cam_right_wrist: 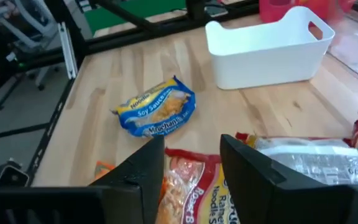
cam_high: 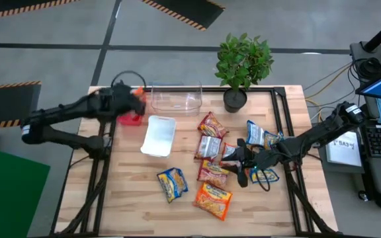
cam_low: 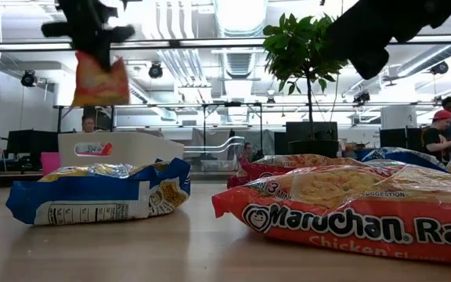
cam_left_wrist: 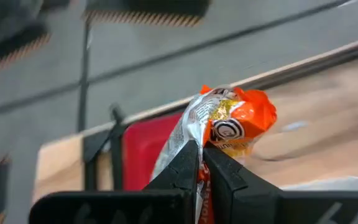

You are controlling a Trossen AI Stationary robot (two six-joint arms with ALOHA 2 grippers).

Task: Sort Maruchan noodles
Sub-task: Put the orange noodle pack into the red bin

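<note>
My left gripper (cam_high: 129, 100) is at the table's far left, above the red tray (cam_high: 132, 119), and is shut on an orange noodle packet (cam_left_wrist: 232, 121). In the low view that packet (cam_low: 100, 78) hangs under the gripper (cam_low: 92, 35). My right gripper (cam_right_wrist: 191, 165) is open and hovers over a red-brown packet (cam_right_wrist: 188, 183) in the cluster right of centre (cam_high: 211, 173). Several more packets lie flat on the table: a blue-and-yellow one (cam_high: 172, 183), an orange one (cam_high: 213, 199), a silvery one (cam_high: 208, 147) and a red-brown one (cam_high: 211, 124). My left gripper pinches the orange packet between its two fingers (cam_left_wrist: 185, 168) at one crinkled end (cam_left_wrist: 199, 177). The packet is lifted clear of the table and hangs below the fingers, over the red tray (cam_left_wrist: 143, 149).
A clear tray (cam_high: 176, 98) stands at the far edge, with a white tray (cam_high: 159, 135) just nearer than it. A potted plant (cam_high: 242, 66) stands at the far edge, right of the clear tray. Blue packets (cam_high: 256, 134) lie beside my right arm. Bare wood shows at the near left.
</note>
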